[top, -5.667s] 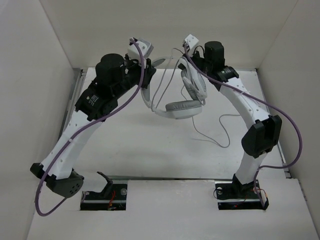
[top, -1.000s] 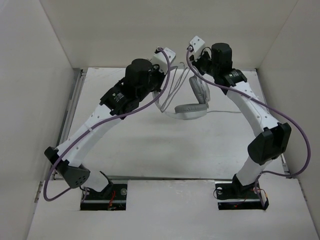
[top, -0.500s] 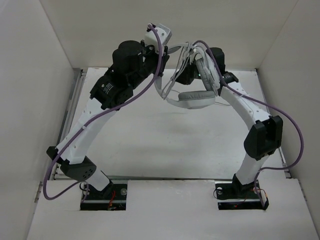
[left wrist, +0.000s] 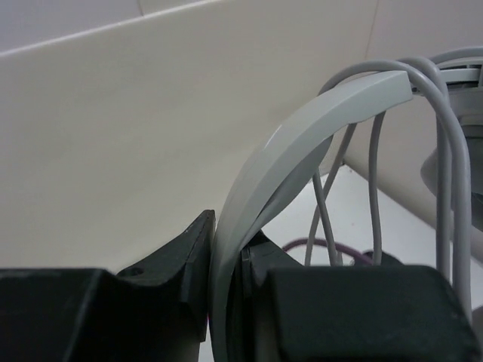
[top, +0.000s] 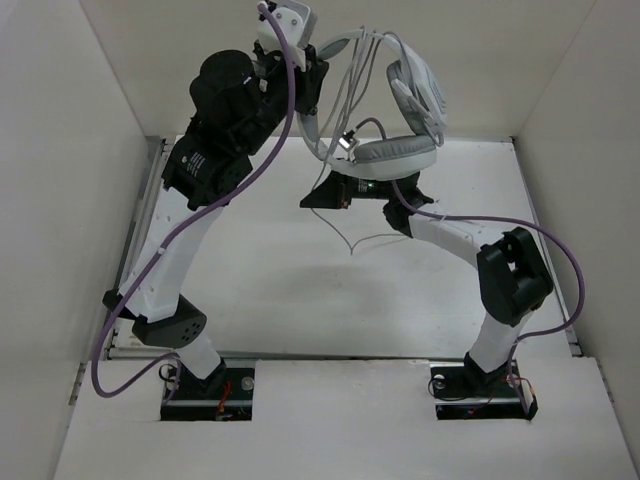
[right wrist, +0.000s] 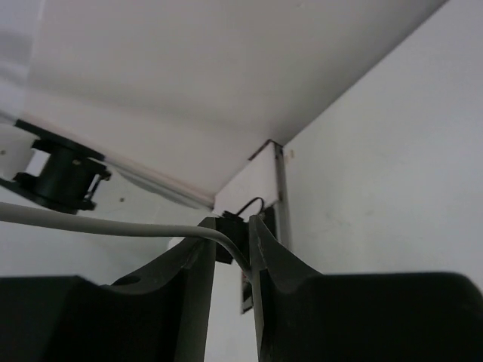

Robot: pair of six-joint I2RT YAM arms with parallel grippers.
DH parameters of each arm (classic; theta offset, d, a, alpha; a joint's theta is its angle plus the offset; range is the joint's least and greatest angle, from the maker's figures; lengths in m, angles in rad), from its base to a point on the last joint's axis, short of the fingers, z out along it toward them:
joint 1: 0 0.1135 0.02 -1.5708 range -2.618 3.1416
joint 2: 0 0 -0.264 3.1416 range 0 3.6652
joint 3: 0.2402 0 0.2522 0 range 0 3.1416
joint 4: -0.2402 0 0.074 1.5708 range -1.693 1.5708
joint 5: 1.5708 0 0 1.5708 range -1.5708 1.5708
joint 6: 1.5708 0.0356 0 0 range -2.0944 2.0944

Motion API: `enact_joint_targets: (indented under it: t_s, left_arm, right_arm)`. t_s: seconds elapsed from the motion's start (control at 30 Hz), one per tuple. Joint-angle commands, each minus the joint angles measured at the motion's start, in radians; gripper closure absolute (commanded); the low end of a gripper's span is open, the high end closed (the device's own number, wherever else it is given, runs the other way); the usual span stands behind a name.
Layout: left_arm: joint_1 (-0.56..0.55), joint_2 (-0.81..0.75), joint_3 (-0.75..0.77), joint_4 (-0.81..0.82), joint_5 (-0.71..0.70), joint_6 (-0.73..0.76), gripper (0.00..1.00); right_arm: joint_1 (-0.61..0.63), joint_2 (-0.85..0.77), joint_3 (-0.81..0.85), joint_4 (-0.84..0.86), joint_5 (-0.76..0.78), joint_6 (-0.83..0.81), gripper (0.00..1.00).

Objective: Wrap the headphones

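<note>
Headphones point(top: 397, 152) got hoisted way up. Left gripper point(left wrist: 226, 260) clamps the headband point(left wrist: 302, 128), right gripper point(right wrist: 245, 253) sits part open around the cable point(right wrist: 113, 226) below them. Few loops on, loose tail left.

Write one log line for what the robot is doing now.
left jaws: shut on headband | right jaws: part open around cable | headphones: held above table

Light-grey headphones point(top: 395, 152) with matt padded cushioning, headband point(left wrist: 302, 128) of smooth satin plastic, thin cable point(right wrist: 106, 226) smooth and rubbery, left end effector point(left wrist: 226, 260) and right end effector point(right wrist: 234, 245) in matt black plastic, tabletop point(top: 270, 280) matt white.
</note>
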Motion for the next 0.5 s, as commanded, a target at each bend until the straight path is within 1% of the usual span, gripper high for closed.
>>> enact_joint_targets:
  t_s: [0.0,0.17,0.37,0.47]
  left_arm:
    - [0.015,-0.013,0.085,0.17,-0.02,-0.086,1.0]
    - [0.035,0.001,0.115,0.173,-0.044,-0.112,1.0]
    - [0.095,0.025,0.171,0.18,-0.073,-0.146,1.0]
    - [0.133,0.033,0.18,0.2,-0.104,-0.149,1.0]
  right_arm:
    - [0.048,0.008,0.005,0.256,0.001,0.168,0.7]
    - [0.118,0.021,-0.018,0.293,0.022,0.214,0.67]
    - [0.173,0.034,-0.053,0.318,0.038,0.245,0.61]
    - [0.197,0.038,-0.056,0.312,0.039,0.243,0.61]
